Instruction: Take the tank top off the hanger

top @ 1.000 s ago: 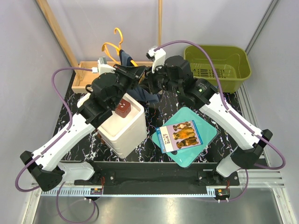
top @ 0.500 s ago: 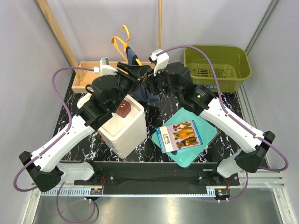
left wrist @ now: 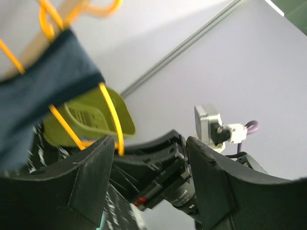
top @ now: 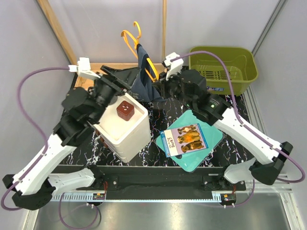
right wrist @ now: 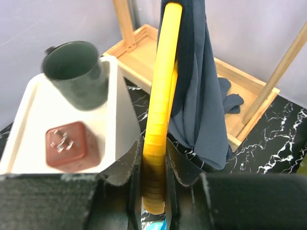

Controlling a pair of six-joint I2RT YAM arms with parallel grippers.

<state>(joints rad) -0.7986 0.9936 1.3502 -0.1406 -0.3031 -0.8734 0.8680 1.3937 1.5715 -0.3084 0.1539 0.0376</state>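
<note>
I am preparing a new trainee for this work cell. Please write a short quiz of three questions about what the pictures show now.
1. True or false: the left tool is shut on the tank top.
2. What does the right tool grip? A) the mug B) the hanger C) the book
3. Fill in: the red cube lies in the white ____.
Key: 1 false, its jaws stand open; 2 B; 3 box.

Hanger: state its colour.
Yellow-orange; the hanger shows best in the right wrist view.
</note>
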